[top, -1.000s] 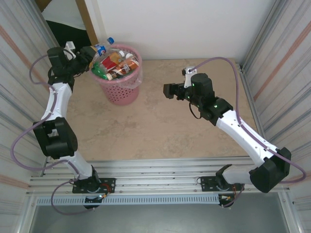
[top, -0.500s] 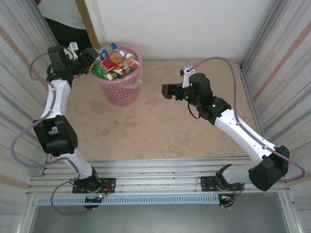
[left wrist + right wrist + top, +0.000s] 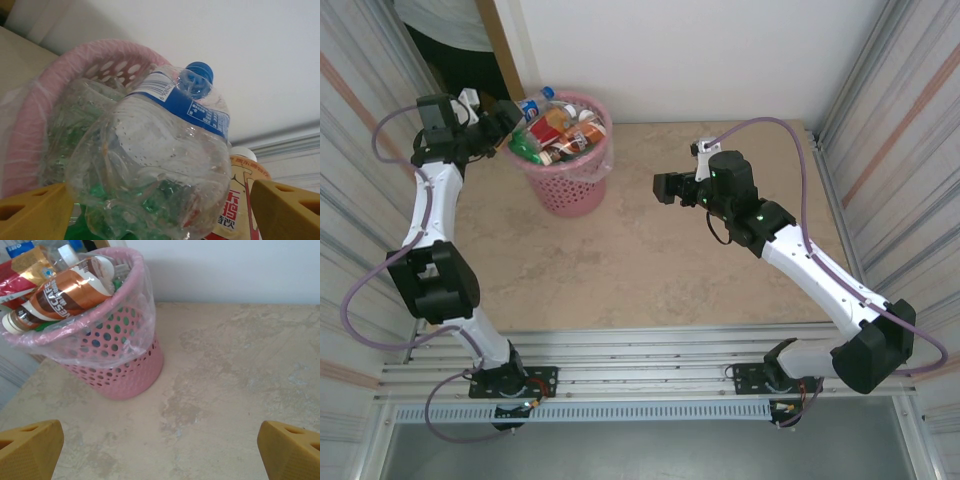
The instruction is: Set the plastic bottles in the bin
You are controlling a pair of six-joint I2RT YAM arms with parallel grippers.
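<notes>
The pink lattice bin (image 3: 570,186) stands at the table's far left, heaped with several crushed plastic bottles (image 3: 565,130). A clear bottle with a blue cap and blue label (image 3: 532,103) lies on the pile at the bin's left rim. My left gripper (image 3: 503,120) is just left of that rim. In the left wrist view the clear bottle (image 3: 155,145) sits between the yellow fingers (image 3: 35,212), which stand wide apart and clear of it: open. My right gripper (image 3: 665,187) hovers open over the table's middle, facing the bin (image 3: 127,375), with nothing between its fingers (image 3: 290,445).
Striped curtains run along both sides of the table (image 3: 650,270), and a white wall closes the back. A dark doorway (image 3: 450,55) opens behind the left arm. Bare tabletop (image 3: 225,390) lies between the bin and the right gripper.
The left gripper has opened and let go of the clear blue-capped bottle, which now rests on the pile at the bin's rim. The right arm has barely moved.
</notes>
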